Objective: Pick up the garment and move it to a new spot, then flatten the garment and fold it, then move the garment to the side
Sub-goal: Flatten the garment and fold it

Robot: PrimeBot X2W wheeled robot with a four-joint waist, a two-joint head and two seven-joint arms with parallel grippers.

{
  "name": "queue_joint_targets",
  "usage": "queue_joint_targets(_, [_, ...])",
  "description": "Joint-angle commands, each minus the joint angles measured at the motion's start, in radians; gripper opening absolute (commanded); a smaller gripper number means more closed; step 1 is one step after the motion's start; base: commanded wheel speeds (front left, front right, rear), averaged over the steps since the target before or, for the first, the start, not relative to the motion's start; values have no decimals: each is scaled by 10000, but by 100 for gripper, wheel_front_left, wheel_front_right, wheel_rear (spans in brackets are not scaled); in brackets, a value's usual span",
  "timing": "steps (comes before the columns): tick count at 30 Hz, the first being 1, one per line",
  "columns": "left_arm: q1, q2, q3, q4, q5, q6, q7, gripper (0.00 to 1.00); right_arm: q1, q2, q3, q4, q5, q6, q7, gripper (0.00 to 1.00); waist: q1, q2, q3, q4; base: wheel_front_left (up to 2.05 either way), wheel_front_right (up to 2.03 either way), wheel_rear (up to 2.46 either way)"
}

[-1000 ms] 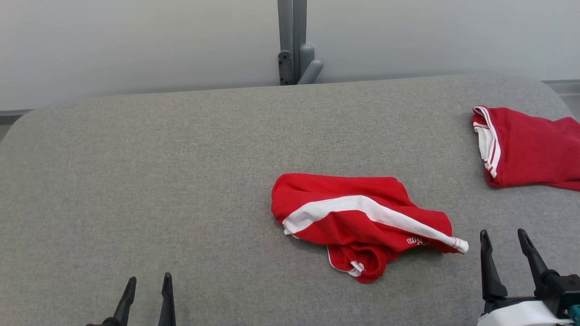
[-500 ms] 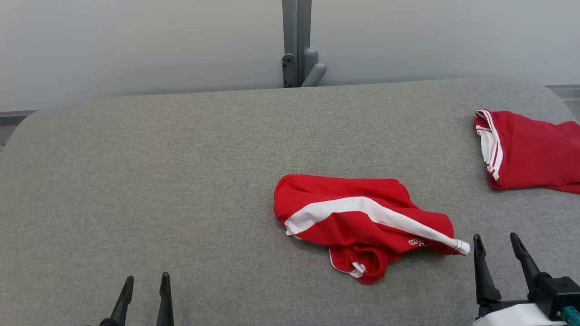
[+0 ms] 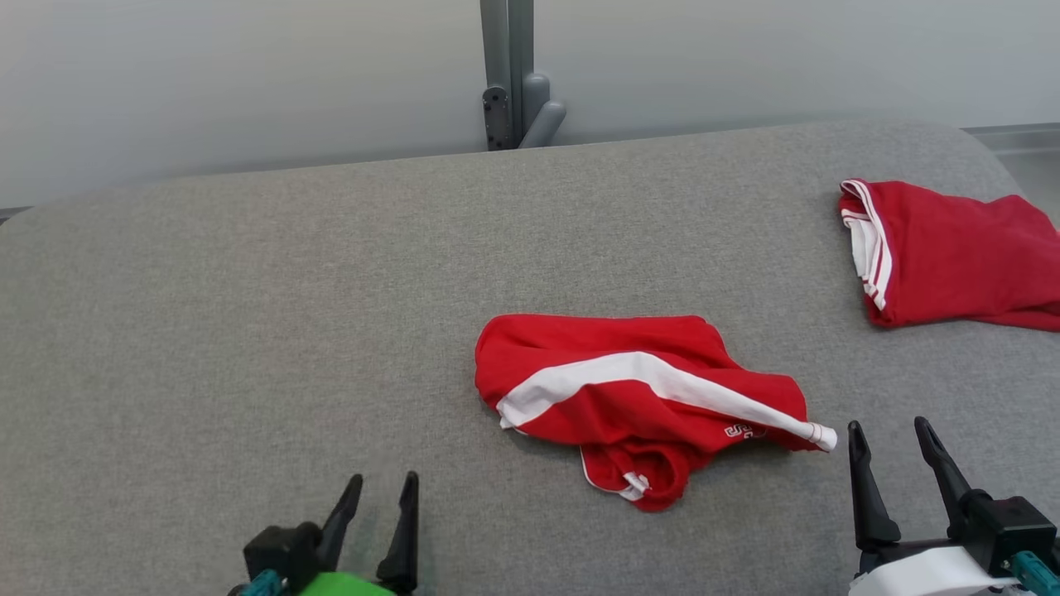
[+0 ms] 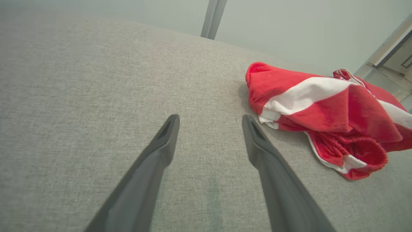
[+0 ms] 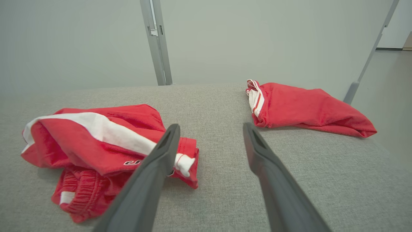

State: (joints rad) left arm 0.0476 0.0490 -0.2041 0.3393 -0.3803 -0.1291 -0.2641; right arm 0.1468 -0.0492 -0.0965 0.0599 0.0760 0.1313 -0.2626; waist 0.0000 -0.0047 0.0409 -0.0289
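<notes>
Left half of the grey table (image 3: 207,331) is being shown bare: open passage there. Centre is being blocked by the crumpled garment (image 3: 629,397). A bare lane is being seen between it and the second red garment (image 3: 952,257), far right. Back edge is being obstructed mid-way by a grey post (image 3: 507,74).

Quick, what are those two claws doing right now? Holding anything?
Left gripper: open, holding nothing.
Right gripper: open, holding nothing, just beside the crumpled red-and-white garment.

Looks like test lab; plain pale partition panels (image 3: 248,74); grey metal post (image 3: 507,50); grey fabric-covered table (image 3: 248,331).
</notes>
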Motion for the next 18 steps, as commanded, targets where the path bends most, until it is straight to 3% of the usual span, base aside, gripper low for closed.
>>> queue_joint_targets(1, [-453,42,-265,423,-254,-25,93,100,-115,-25,1,26,23,-11,-26,100,0,47,92,-153,0,0,0])
queue_joint_targets(8, [-2396,39,-1624,2645,-1575,-26,876,100,-291,-26,39,79,55,-11,-26,100,0,47,330,-504,0,0,0])
queue_joint_targets(18, [-4009,38,-2815,5078,-2431,-26,682,100,-437,-25,173,170,102,-11,-26,100,0,47,499,-1116,0,0,0])
